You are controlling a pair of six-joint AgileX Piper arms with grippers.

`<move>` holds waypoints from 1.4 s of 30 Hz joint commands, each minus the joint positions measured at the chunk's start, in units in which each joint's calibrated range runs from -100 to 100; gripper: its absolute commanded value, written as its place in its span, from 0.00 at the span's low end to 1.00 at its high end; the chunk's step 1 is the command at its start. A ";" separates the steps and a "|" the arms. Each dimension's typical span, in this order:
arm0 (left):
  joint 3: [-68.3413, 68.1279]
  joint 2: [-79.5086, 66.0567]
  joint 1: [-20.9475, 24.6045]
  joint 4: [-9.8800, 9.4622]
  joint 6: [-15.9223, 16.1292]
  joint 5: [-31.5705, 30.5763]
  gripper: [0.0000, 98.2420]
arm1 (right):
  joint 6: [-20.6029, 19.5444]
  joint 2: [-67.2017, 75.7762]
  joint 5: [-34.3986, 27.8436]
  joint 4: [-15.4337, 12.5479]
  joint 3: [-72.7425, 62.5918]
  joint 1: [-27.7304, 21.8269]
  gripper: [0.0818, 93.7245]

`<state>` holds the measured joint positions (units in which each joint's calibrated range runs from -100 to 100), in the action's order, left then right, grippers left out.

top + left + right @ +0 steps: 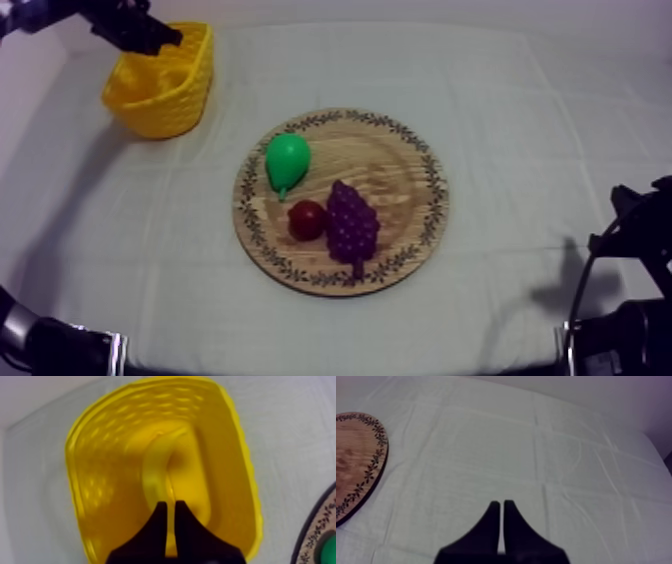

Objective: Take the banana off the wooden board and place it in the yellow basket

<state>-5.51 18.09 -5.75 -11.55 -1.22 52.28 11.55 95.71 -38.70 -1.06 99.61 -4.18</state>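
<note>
- The banana (157, 471) lies inside the yellow basket (102, 481). It is a smooth, glossy, curved piece, and it leans along the basket's inner wall.
- The left gripper (170, 504) hangs over the basket's opening. Its 2 black jaws are drawn narrow, empty above the banana, and a slit of yellow shows between them.
- The basket looks like moulded plastic with a woven, dimpled pattern on its walls and a thick rolled rim. In the top view it stands at the far left of the counter (520, 120), well apart from the wooden board (390, 180).
- The counter is under a grey-white cloth with soft fold creases running across it.
- The board is round and flat. Its pale wood grain is plain to see, and a dark ring of small leaves runs round its rim.
- 3 toy fruits rest on the board. The pear (288, 160) is bright green and smooth, with its narrow end toward the near side.
- The small red fruit (306, 220) is round and dark red. It sits just nearer than the pear and touches the bunch of grapes (352, 225).
- The grapes are a knobbly purple cluster that tapers toward the near rim of the board.
- The right gripper (501, 504) hovers over bare cloth beside the board's edge. Its 2 matte black jaws are pressed together into a narrow wedge with nothing between them.
</note>
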 commanded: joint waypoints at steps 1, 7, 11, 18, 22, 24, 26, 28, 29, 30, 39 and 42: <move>-17.14 -12.73 -0.15 0.04 -1.25 -9.17 0.01 | 0.00 0.05 -0.01 0.01 0.05 -0.03 0.00; -34.35 -31.32 -0.51 0.09 -4.25 -18.04 0.00 | 0.00 0.05 -0.01 0.01 0.05 -0.03 0.00; -47.88 -44.01 0.08 0.10 -6.09 -26.22 0.00 | 0.03 0.05 -0.01 0.01 0.05 -0.03 0.00; -69.97 -64.75 3.75 0.09 -8.09 -35.27 0.00 | 0.00 0.05 -0.01 0.01 0.05 -0.03 0.00; -76.89 -75.14 5.89 2.60 -6.24 -32.39 0.00 | 0.00 0.05 -0.01 0.01 0.05 -0.03 0.00; -79.60 -80.68 7.04 5.14 -3.83 -30.28 0.00 | 0.00 0.05 -0.01 0.01 0.05 -0.03 0.00; -81.80 -86.60 8.18 7.05 -2.07 -27.78 0.00 | 0.00 0.05 -0.01 0.01 0.05 -0.03 0.00; -83.45 -92.45 9.09 8.47 -0.84 -24.69 0.00 | 0.00 0.05 -0.01 0.01 0.05 -0.03 0.00; -84.12 -95.08 9.36 8.89 -0.46 -23.10 0.00 | 0.00 0.05 -0.01 0.01 0.05 -0.03 0.00; -84.76 -97.43 9.50 9.18 -0.18 -21.71 0.00 | 0.00 0.05 -0.01 0.01 0.05 -0.03 0.00; -91.94 -112.49 8.60 9.07 0.16 -17.35 0.00 | 0.00 0.05 -0.01 0.01 0.05 -0.03 0.00; -92.74 -114.85 8.05 9.02 0.28 -16.82 0.00 | 0.00 0.05 -0.01 0.01 0.05 -0.03 0.00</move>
<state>-98.14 -94.20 2.40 -2.51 -1.04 35.47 11.55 95.71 -38.70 -1.06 99.61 -4.18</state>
